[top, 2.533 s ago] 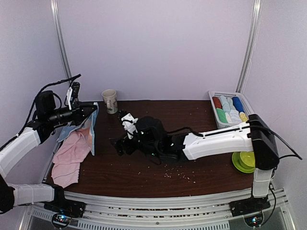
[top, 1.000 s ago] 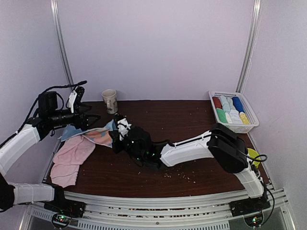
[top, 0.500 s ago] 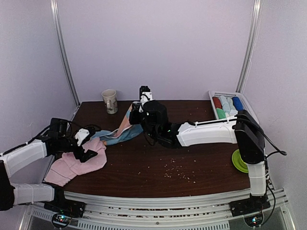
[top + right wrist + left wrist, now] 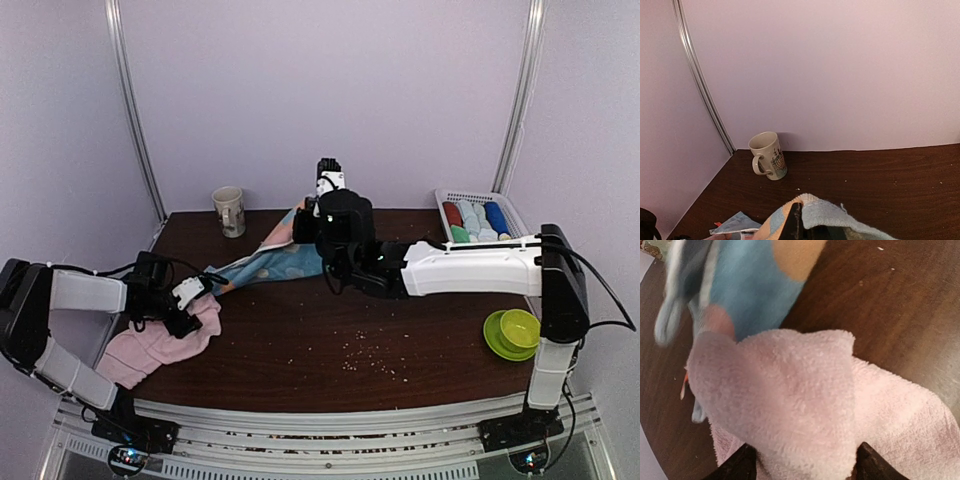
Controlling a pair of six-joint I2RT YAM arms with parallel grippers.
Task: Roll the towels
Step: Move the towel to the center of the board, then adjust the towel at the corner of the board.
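Note:
A light blue towel (image 4: pixel 265 265) with orange patches hangs slanted above the table's middle. My right gripper (image 4: pixel 322 200) is shut on its upper corner, and in the right wrist view the towel (image 4: pixel 840 217) drapes over that gripper (image 4: pixel 805 230). Its low end trails toward the left, next to a crumpled pale pink towel (image 4: pixel 150 345). My left gripper (image 4: pixel 185 308) is pressed down onto this pink towel (image 4: pixel 790 390). Its jaws stand apart, with a raised pink fold between the dark fingertips (image 4: pixel 742 465). The blue towel (image 4: pixel 750 285) lies just beyond that fold.
A cream mug (image 4: pixel 229 210) stands at the back left corner, also in the right wrist view as the mug (image 4: pixel 769 155). A white basket (image 4: pixel 525 245) of rolled cloths sits back right. A green bowl (image 4: pixel 515 328) is near the right edge. Crumbs (image 4: pixel 365 365) dot the front.
My right gripper carried the blue towel's corner up and to the right, pulling it off the pile. My left arm dropped onto the pink towel and its jaws opened.

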